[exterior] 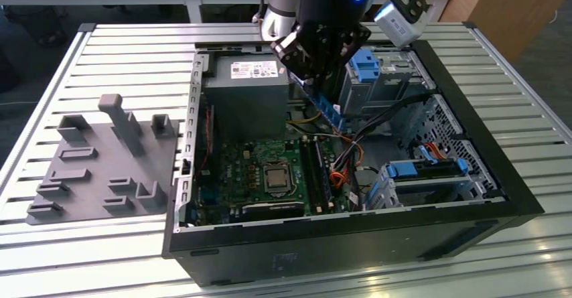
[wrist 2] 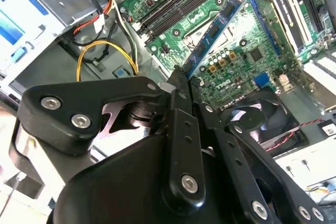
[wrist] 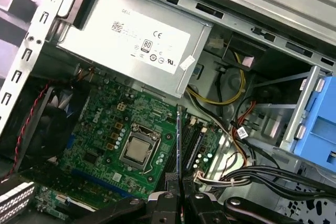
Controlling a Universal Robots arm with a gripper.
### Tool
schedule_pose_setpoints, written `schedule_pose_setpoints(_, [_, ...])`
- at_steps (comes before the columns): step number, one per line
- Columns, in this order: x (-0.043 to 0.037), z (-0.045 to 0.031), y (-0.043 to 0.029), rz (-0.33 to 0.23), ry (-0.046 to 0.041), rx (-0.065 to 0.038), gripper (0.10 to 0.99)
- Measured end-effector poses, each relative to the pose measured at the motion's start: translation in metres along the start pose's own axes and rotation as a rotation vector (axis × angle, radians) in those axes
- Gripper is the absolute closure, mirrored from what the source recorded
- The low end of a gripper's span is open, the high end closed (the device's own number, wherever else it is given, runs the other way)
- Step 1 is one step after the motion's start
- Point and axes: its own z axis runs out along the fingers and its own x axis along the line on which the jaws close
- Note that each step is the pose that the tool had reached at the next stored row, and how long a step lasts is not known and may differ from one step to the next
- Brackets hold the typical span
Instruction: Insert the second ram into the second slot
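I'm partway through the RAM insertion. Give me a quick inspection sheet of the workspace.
Surface: slatted metal table, with the open computer case lying on it.
Job's things: second ram, a blue stick held above the motherboard, not seated in a slot.
Clutter: grey fixture block on the table, on the exterior view's left of the case.
Grippers: gripper shut on one end of the second ram.
Cables: yellow, red and black wires lying loose beside the motherboard.
Surroundings: wooden furniture behind the table.
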Motion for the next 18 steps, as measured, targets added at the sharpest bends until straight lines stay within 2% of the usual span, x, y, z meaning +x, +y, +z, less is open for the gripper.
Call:
schedule_pose_setpoints(13, [0.0000,0.0009,-0.0001,0.069,-0.0026,0.000,0.949])
schedule_pose_setpoints(18, [0.0000,0.0014,-0.0001,0.078,-0.0030,0.000,0.949])
